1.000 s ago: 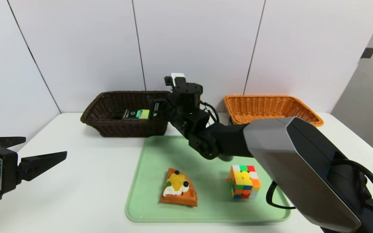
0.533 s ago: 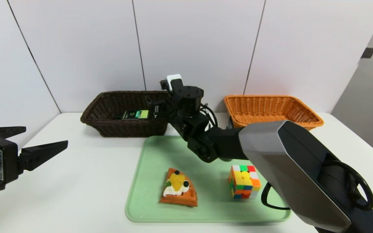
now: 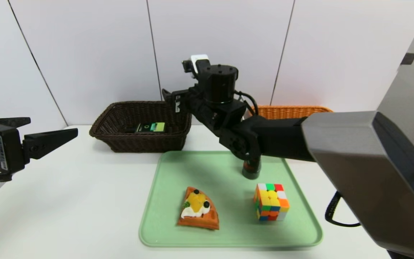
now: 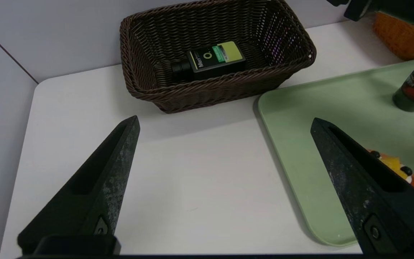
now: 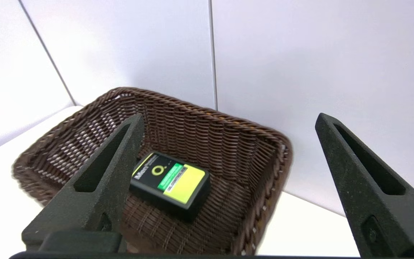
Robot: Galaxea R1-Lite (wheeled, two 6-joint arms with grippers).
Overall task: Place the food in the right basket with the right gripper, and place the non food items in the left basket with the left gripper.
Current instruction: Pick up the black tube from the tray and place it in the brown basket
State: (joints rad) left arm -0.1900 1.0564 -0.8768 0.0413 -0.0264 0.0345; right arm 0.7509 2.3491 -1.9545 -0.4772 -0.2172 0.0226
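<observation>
Spread wide and empty, the right gripper [image 3: 170, 96] is, in the head view, above the dark basket [image 3: 147, 145]. The waffle wedge [image 3: 200, 221] lies on the green tray [image 3: 228, 242], nearer to the robot and somewhat to the left – its long axis runs toward the robot, narrow tip far. The right gripper seems the nearer one; open tray surrounds the wedge, but the cube [image 3: 271, 201] stands to its right.

In the left wrist view, the left gripper [image 4: 225, 121] is open and empty, beside the tray.

In the right wrist view, the bottle [image 5: 171, 180] lies inside the basket – its rim probably asks for a high exit.
</observation>
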